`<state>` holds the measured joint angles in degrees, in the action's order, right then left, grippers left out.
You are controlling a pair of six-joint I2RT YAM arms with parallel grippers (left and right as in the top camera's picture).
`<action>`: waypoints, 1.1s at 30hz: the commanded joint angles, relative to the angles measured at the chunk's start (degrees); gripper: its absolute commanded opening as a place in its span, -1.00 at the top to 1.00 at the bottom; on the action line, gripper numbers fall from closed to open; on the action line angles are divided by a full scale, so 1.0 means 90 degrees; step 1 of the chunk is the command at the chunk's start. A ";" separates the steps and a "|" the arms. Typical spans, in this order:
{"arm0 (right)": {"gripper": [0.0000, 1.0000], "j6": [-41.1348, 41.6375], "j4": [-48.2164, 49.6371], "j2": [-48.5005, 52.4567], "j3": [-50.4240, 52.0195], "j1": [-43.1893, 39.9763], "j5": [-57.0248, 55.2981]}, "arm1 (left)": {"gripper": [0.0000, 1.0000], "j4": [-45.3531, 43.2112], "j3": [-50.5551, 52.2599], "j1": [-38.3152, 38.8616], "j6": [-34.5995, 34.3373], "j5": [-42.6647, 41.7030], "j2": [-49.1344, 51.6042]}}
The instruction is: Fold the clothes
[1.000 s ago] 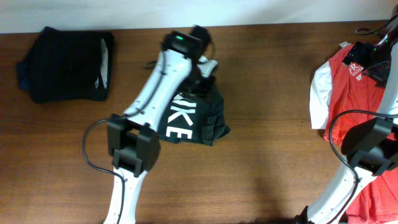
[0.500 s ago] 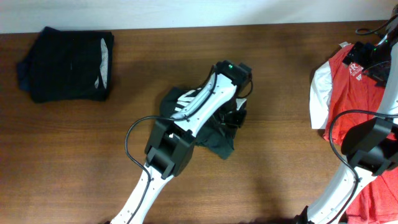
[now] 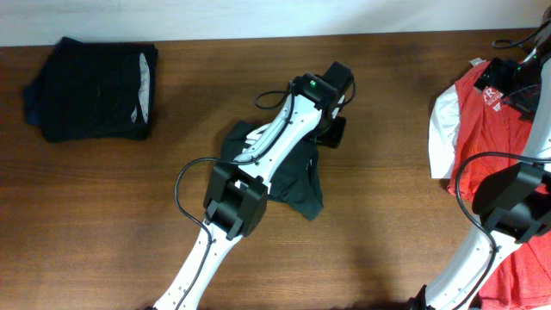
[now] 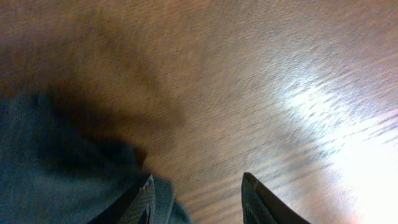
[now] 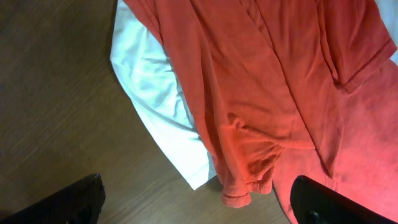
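Left hand (image 4: 198, 186) since swung rightward, trousers (image 3: 301, 191) doubled over mid-worktop (image 3: 387, 215), lettering partly hidden; hand half-open, holding nothing; fold apparently just released, next needs fresh edge grip; right hand (image 5: 196, 190) wide.

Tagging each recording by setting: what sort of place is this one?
Probably a robot lab workbench, not a home: a bare wooden table, a cabled left arm and right arm working over it, and staged laundry: a folded black garment, black trousers, a red T-shirt.
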<state>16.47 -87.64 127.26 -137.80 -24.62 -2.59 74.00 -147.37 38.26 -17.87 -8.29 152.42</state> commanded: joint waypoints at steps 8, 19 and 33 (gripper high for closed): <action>-0.97 0.0036 0.0000 -0.0051 -0.0024 -0.0017 -0.0080 | 0.28 0.0967 -0.0102 0.0168 -0.0063 0.0209 -0.0486; -0.97 0.0036 0.0000 -0.0051 -0.0024 -0.0017 -0.0078 | 0.02 0.0741 0.0984 0.0542 -0.0202 0.0270 -0.0471; -0.97 0.0036 0.0000 -0.0051 -0.0024 -0.0017 -0.0080 | 0.00 -0.1290 0.1787 0.0537 -0.0199 0.0333 -0.0471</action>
<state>16.47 -87.64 127.26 -137.80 -24.62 -2.57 63.20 -132.57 43.27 -19.38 -3.38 147.83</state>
